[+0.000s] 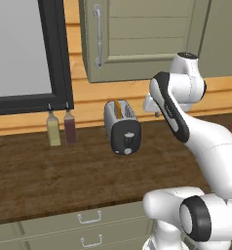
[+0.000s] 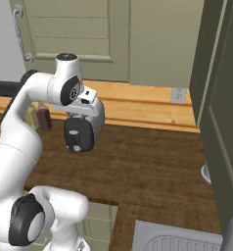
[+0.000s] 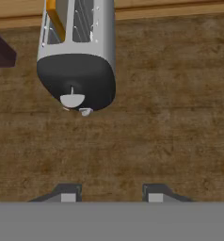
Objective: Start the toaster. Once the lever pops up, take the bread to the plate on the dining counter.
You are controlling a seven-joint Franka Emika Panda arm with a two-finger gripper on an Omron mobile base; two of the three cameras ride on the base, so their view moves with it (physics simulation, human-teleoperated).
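The silver-grey toaster (image 1: pixel 122 128) stands on a wooden counter by the back wall, its black end panel facing me. The bread (image 1: pixel 119 108), with its golden-orange crust, stands in the left slot. In the hand view the toaster (image 3: pixel 78 56) lies at the upper left with the bread (image 3: pixel 55 19) in it, and a white lever knob (image 3: pixel 72 100) sits on the black panel. My gripper (image 3: pixel 111 194) is open and holds nothing. It hovers above the counter, in front of the toaster and to its right. My white hand (image 2: pixel 88 100) hangs beside the toaster (image 2: pixel 80 133). The plate and the dining counter are out of view.
Two bottles, one yellowish (image 1: pixel 53 129) and one dark red (image 1: pixel 69 128), stand left of the toaster under a black-framed window. An olive wall cabinet (image 1: pixel 137 39) hangs above. Olive drawers (image 1: pixel 88 217) sit below the counter's front edge. A tall cabinet (image 2: pixel 221 98) rises at the right.
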